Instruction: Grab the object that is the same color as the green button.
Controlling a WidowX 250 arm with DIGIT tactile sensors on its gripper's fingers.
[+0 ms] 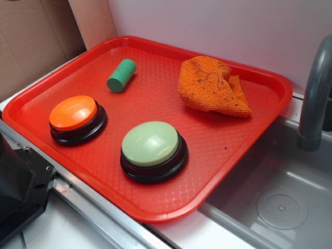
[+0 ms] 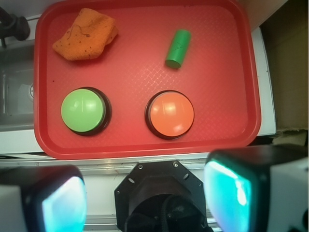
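Since my tool [image 2: 147, 193] hangs spread w/ nothing in it, well short of the red tray [image 2: 241, 121], I'd guess the green cylinder [image 2: 178, 48], lying near the far rim, is light, stiff, matte; pinch mid-body across its width.

White wall [image 1: 218, 26] behind, cardboard [image 1: 31, 41] at left, grey sink [image 1: 280, 202] w/ faucet [image 1: 316, 93] at right
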